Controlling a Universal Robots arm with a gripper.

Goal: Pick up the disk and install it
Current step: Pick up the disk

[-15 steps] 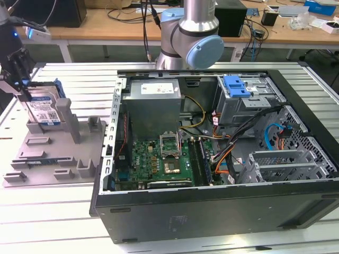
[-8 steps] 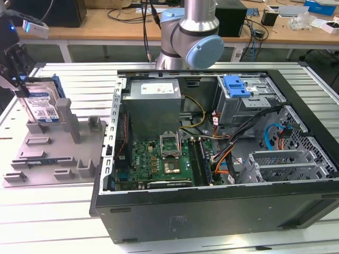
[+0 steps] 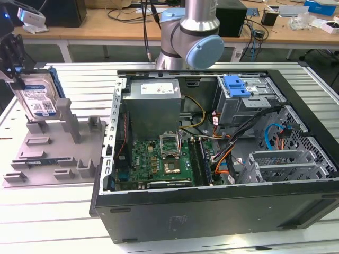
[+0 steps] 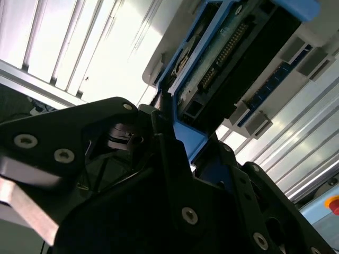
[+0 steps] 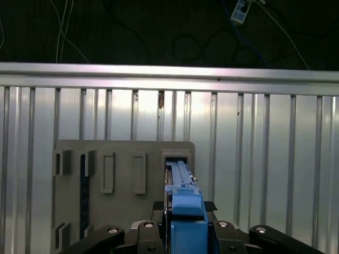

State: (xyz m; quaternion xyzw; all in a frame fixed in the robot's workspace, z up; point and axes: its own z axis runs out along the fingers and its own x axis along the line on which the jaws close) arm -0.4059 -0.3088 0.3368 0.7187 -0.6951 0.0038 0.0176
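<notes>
Right now I am letting go of the disk [image 3: 35, 99] at its blue bracket, my jaws opening around its upper end. It is standing upright at a slot of the grey plate [image 3: 47, 159], at the exterior view's left on the ribbed tabletop [image 3: 53, 222]. Grey posts [image 3: 66, 114] are crowding just beside it. The open case [image 3: 212, 211] is lying well apart, a blue latch [image 3: 235, 86] sitting atop its cage [image 3: 254, 106].

Glossy metal disk [image 3: 36, 98]; matt grey plastic fixture plate [image 3: 47, 153]
</notes>
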